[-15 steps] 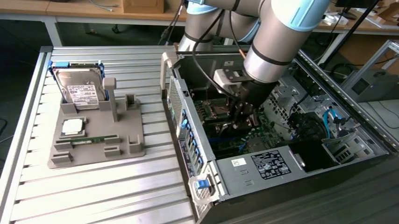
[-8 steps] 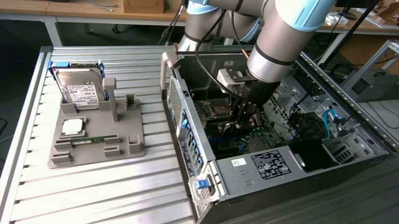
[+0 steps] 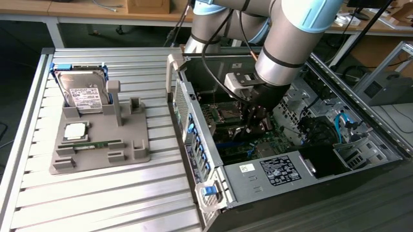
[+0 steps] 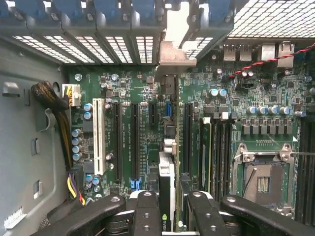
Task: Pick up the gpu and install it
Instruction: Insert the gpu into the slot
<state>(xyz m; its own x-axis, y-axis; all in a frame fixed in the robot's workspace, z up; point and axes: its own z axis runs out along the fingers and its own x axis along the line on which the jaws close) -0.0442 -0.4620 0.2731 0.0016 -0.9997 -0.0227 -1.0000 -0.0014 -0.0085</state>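
Far left of the exterior view: ribbed aluminium table [image 3: 96,203], long parallel slats, matte silver. On it sits a grey moulded plastic fixture [image 3: 132,153] with blocky posts. A boxy silver hard drive [image 3: 82,92] with a white label stands on edge in the fixture's upper left. Below it lies a square metal-lidded processor [image 3: 75,130], then a narrow green RAM stick [image 3: 90,144] lying flat.

Centre to right: open black-and-silver computer case [image 3: 193,145] with perforated sheet-metal walls. The arm, with its smooth grey cylinder joints, reaches down into it. The gripper [image 3: 257,123] hangs low over the green motherboard [image 3: 229,150].

Wrist view: two black ribbed fingers [image 4: 146,211] are clamped on the gpu [image 4: 166,172], seen edge-on as a thin card with a dark cooler face. Its bent silver bracket [image 4: 172,54] meets the slotted rear wall of the case. The card runs parallel to the long black slots, and a white slot [image 4: 98,137] lies well apart from it. Whether its edge is seated, cannot tell. A square processor socket [image 4: 263,182], metal-framed, lies on the card's other side.
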